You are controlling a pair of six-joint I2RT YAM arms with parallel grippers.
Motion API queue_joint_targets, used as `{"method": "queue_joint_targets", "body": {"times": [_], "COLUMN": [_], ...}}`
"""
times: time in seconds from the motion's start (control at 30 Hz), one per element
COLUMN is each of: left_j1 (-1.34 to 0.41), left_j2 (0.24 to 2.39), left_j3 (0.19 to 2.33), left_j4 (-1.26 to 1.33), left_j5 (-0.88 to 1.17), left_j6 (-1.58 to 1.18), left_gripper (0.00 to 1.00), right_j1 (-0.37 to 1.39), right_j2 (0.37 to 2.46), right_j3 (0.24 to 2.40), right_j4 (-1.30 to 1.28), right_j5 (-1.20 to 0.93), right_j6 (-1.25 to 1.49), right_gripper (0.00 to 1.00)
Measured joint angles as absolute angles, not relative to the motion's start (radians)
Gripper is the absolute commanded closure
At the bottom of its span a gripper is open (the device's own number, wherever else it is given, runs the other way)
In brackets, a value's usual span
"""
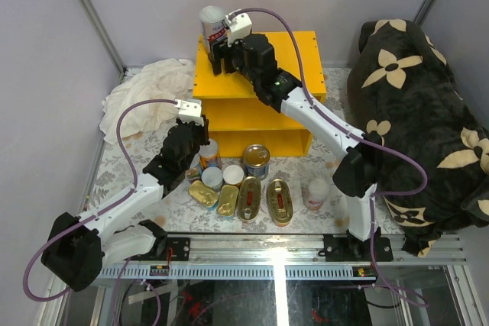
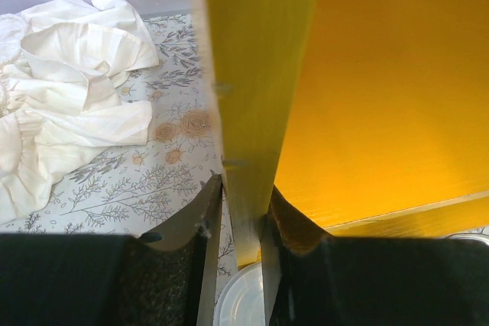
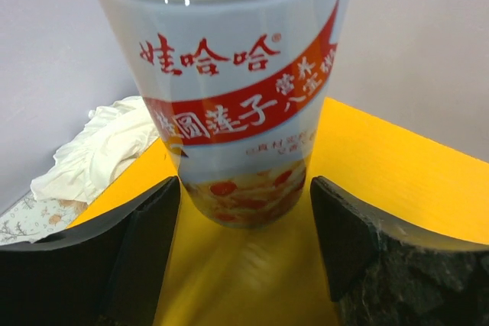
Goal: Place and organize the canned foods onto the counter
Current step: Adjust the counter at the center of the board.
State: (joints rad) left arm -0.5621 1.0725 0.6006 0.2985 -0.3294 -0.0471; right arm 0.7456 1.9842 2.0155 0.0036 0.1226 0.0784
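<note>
Only one can (image 3: pixel 229 97) stood on the counter (image 3: pixel 397 181), within the open right hand (image 3: pixel 244 196); other cans (image 1: pixel 248 198) lay beside the closed left hand (image 1: pixel 195 139).

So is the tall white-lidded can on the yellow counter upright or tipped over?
Upright: the tall can stands on its base on the yellow counter, lid uppermost, its label reading level.

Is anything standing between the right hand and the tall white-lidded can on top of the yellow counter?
Nothing visible does. The tall can stands upright on the counter, between the open fingers of the right hand, one finger on each side of its base. Whether they touch it, I cannot tell.
</note>
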Motion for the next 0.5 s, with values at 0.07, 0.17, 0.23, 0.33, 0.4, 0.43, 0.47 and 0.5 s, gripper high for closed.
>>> {"method": "queue_joint_targets", "body": {"times": [0.07,0.17,0.23,0.33,0.4,0.43,0.47,0.5], "left_j1": [-0.562,-0.562,-0.562,-0.562,-0.562,-0.562,-0.562,-0.562], "left_j2": [1.073,1.073,1.073,1.073,1.073,1.073,1.073,1.073], "left_j3": [0.601,0.601,0.601,0.601,0.601,0.601,0.601,0.601], "left_j4": [0.299,0.299,0.299,0.299,0.299,0.299,0.299,0.299], "left_j5": [-0.329,-0.329,-0.329,-0.330,-0.330,-0.330,-0.330,-0.330], "left_j6": [-0.047,-0.047,-0.047,-0.047,-0.047,-0.047,-0.047,-0.047], "left_gripper": [1.00,1.00,1.00,1.00,1.00,1.00,1.00,1.00], "right_j1": [0.746,0.746,0.746,0.746,0.746,0.746,0.746,0.746], "right_j2": [2.006,2.039,2.059,2.091,2.110,2.117,2.124,2.129], "right_j3": [2.040,2.081,2.106,2.147,2.172,2.182,2.191,2.198], "right_j4": [0.006,0.006,0.006,0.004,0.003,0.002,0.001,0.000], "right_j5": [0.123,0.131,0.134,0.140,0.141,0.141,0.141,0.142], "right_j6": [0.077,0.076,0.075,0.070,0.068,0.067,0.065,0.064], "right_gripper": [0.26,0.27,0.27,0.29,0.30,0.31,0.31,0.31]}}
